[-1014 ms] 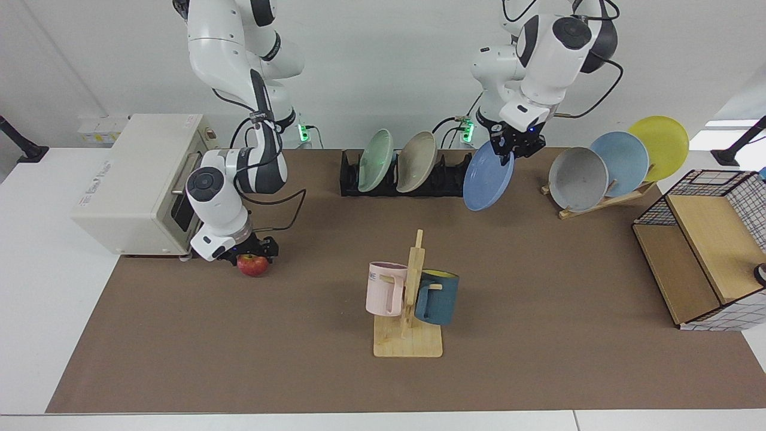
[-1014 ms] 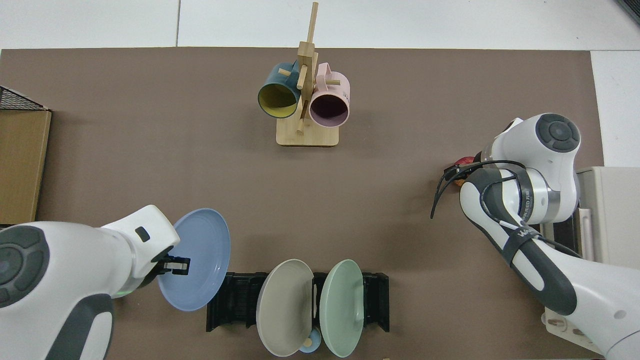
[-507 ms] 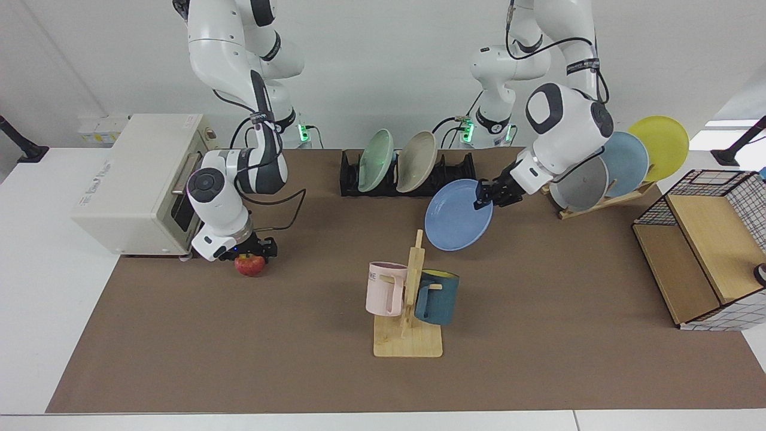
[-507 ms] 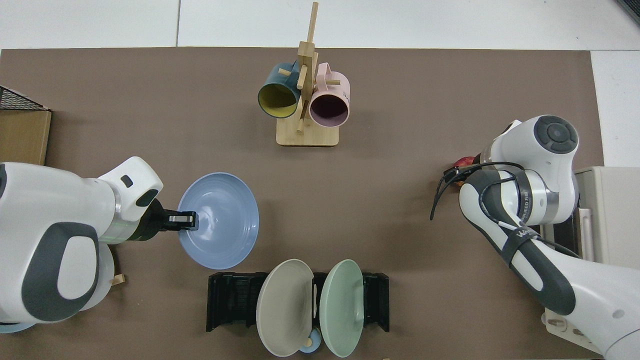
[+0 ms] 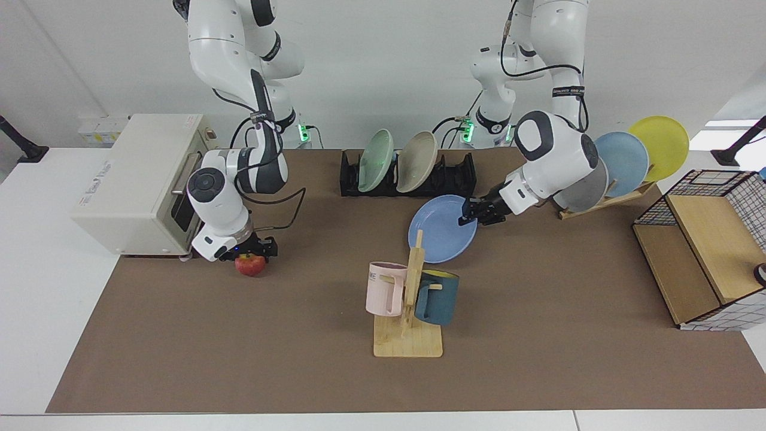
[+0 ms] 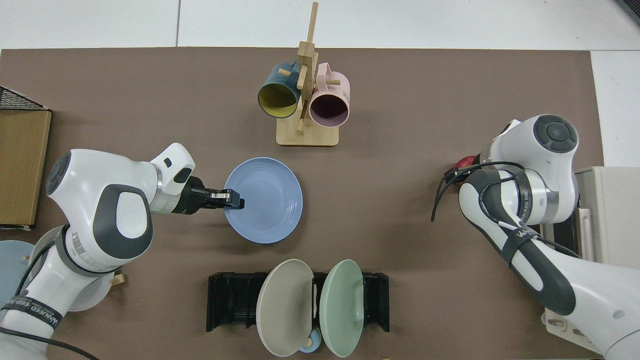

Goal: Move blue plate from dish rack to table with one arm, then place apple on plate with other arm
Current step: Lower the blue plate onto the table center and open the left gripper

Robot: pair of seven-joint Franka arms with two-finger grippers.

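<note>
The blue plate (image 5: 441, 233) (image 6: 265, 200) lies nearly level, low over the brown table (image 5: 538, 335) (image 6: 450, 90), in front of the black dish rack (image 5: 461, 173) (image 6: 232, 300) and just behind the mug tree. I cannot tell whether it touches the mat. My left gripper (image 5: 467, 218) (image 6: 233, 198) is shut on its rim, on the side toward the wooden plate stand. The red apple (image 5: 251, 264) (image 6: 466, 161) sits on the mat beside the toaster oven. My right gripper (image 5: 251, 254) hangs directly over it and hides its top.
A green plate (image 5: 376, 152) and a beige plate (image 5: 417, 153) stand in the rack. The mug tree (image 5: 410, 311) holds a pink and a dark blue mug. Grey, sky-blue and yellow plates lean on a wood stand (image 5: 598, 203). A toaster oven (image 5: 137, 179) and a wire shelf (image 5: 700, 251) flank the mat.
The left arm carried the blue plate away from the rack's end toward the mug tree, lowering it and turning it from upright to nearly flat. The right gripper stayed at the apple.
</note>
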